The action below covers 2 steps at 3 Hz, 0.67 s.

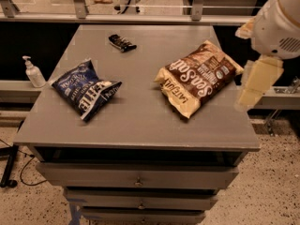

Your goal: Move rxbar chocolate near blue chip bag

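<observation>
The rxbar chocolate (122, 42), a small flat rectangular snack bar in a near-black wrapper with pale lettering, lies in the camera view near the far edge of the grey flat-topped counter (140, 121), left of centre. The blue chip bag (86, 90), crinkled dark blue foil with big white lettering, rests nearer the front on the left side, apart from the bar. A larger brown-and-cream chip bag (199, 76) takes up the right half.

The cream-coloured tool (255, 81) hangs off the counter's right edge, beside the brown bag and well apart from the bar. It is spread wide open. It holds nothing of the task.

Risks, as I judge them:
- The straight path to the bar passes over the brown bag, so a low approach could shove or drag it.
- The bar is thin and flat. A shallow descent may only nudge it toward the far edge, and a slippery wrapper could slide out of a weak pinch.
- On placement, coming in too low could push the light blue bag toward the left edge, where a white pump bottle (33, 72) stands below.
</observation>
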Available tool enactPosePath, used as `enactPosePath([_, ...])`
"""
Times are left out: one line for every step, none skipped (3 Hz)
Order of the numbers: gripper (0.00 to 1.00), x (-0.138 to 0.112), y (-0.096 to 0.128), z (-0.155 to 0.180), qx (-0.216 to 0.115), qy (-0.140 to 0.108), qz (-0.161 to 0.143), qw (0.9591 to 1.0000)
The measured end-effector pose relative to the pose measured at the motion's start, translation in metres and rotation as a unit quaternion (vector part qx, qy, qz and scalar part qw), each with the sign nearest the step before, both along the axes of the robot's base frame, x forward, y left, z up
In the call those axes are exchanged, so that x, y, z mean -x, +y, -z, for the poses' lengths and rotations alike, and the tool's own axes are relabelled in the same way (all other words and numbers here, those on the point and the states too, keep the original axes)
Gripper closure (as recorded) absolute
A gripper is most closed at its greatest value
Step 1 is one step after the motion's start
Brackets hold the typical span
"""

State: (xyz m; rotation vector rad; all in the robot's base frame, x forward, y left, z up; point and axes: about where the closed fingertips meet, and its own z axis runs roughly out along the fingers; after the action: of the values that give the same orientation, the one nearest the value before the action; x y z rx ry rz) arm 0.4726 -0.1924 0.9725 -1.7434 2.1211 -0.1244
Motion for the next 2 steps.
enactPosePath([0.00,-0.055,0.042,0.009,-0.043,-0.033,-0.021,0.9983])
enactPosePath([0.00,-0.109,0.100,0.020,-0.104,-0.065,-0.035,0.9918])
